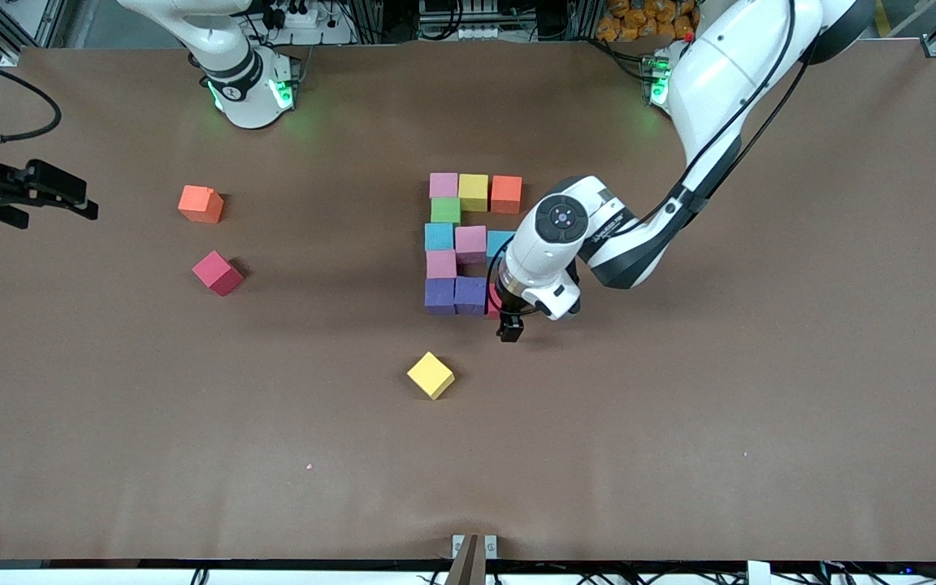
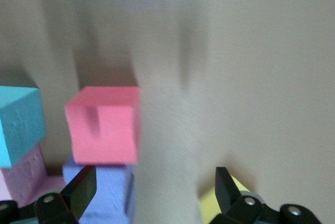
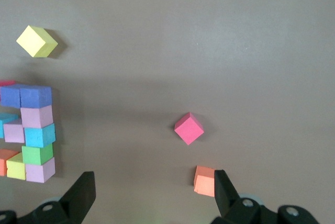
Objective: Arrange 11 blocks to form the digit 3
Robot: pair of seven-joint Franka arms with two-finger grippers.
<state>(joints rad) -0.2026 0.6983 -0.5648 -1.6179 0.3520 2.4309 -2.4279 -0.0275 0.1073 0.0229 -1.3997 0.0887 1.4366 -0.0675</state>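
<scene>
- While the left claw [image 1: 509, 327] hangs spread apart over the red block [image 2: 104, 124] completing the digit 3 [image 1: 472, 244], placing looks done.
- Right claw [image 3: 152, 195], spread apart, waits.
- Next: lift clear.

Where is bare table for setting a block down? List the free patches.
Free: the wide strip nearer the camera than the loose yellow block, and between the block figure and the red block. Crowded: around the figure's purple row, where the open left gripper hovers.

A brown mat-covered table [image 1: 679, 455] fronts a cable-cluttered aluminium frame [image 1: 387, 20].
</scene>
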